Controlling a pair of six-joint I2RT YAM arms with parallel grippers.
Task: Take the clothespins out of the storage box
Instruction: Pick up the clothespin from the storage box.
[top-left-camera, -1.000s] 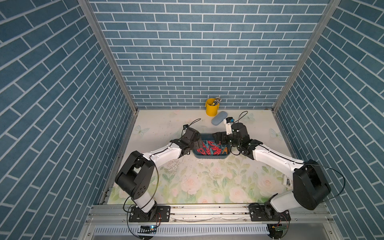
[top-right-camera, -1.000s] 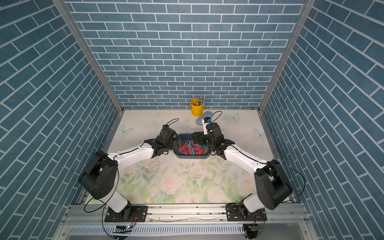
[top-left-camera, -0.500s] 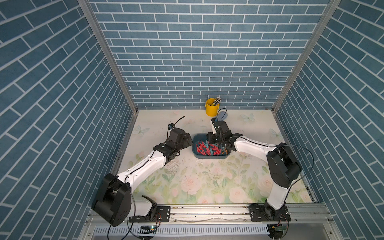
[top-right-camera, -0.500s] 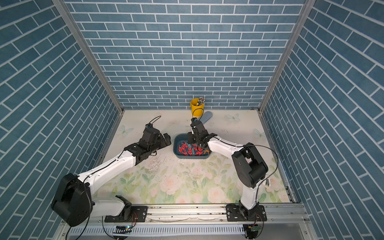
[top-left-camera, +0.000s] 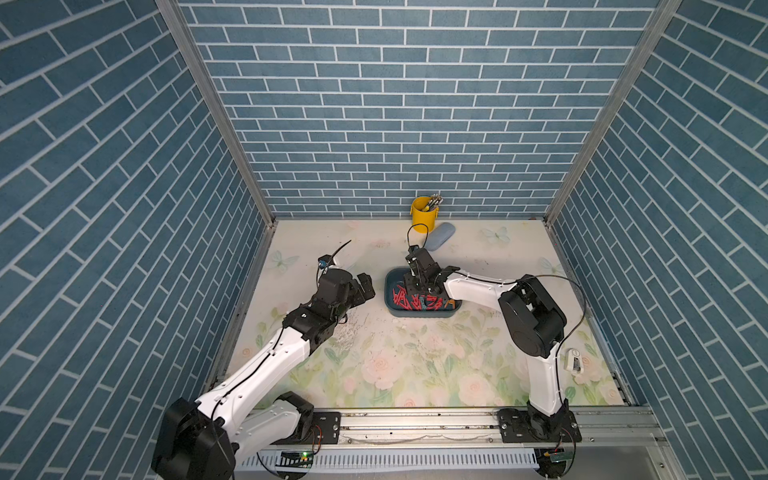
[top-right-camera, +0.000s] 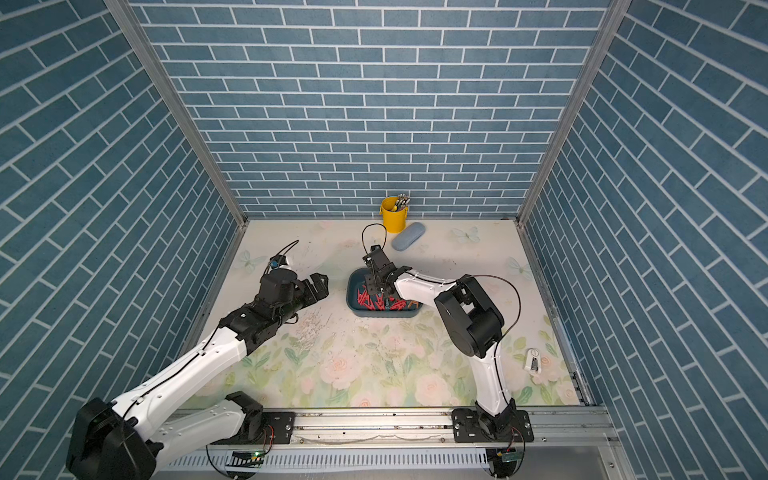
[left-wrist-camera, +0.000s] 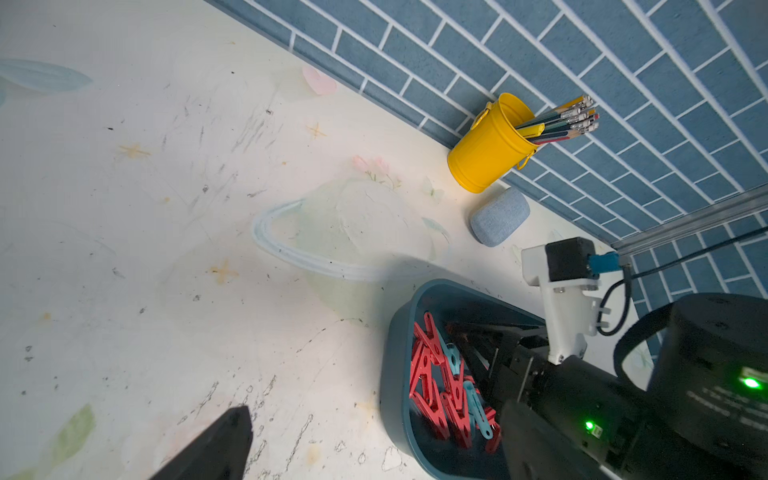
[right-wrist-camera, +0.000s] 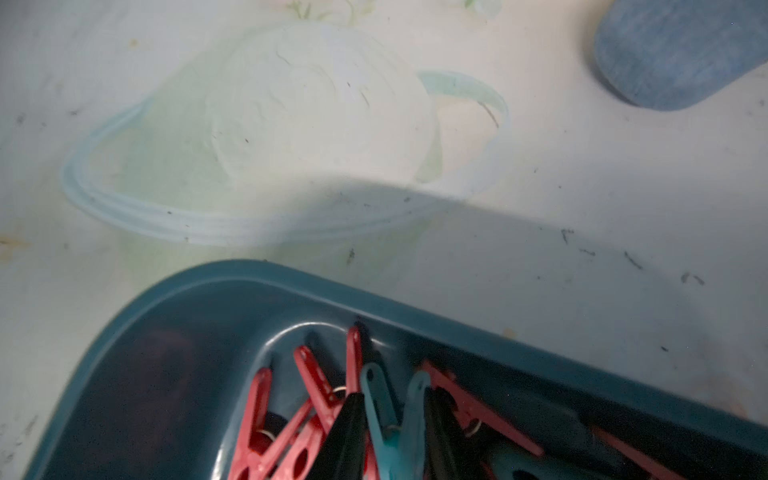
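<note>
Entry: clothespins (top-left-camera: 411, 300). A loose heap, mostly red with a few teal and one orange, all lying inside the storage box (top-left-camera: 419, 316). The box sits on the floral table mat (top-left-camera: 395, 365) between the two arms, and no clip shows on the mat outside it. Right gripper (right-wrist-camera: 392, 395): down inside the box, toward the far corner on the left arm's side, tips in the pile. Its jaws are drawn to a narrow gap with one teal clothespin (right-wrist-camera: 390, 444) between them. The fingers (right-wrist-camera: 351, 424) appear to press the clip's two flanks, so this is judged a grip, though the clip is not raised from the heap. Axis: in the right wrist view that clip runs lengthwise along the fingers. Its two splayed ends point ahead of the tips toward the box's far rim (right-wrist-camera: 291, 274), and the jaws close across its narrow width. Red clips lie against it on either side. Left gripper (top-left-camera: 360, 291): jaws spread wide, holding nothing, poised above the mat just outside the end of the box nearest its own arm, apart from the rim. Nearer arm: the right, in among the clips. Coming move, as judged: a lift straight up to clear the box wall, then sideways to the mat. Neighbouring red clips may snag and ride up.
</note>
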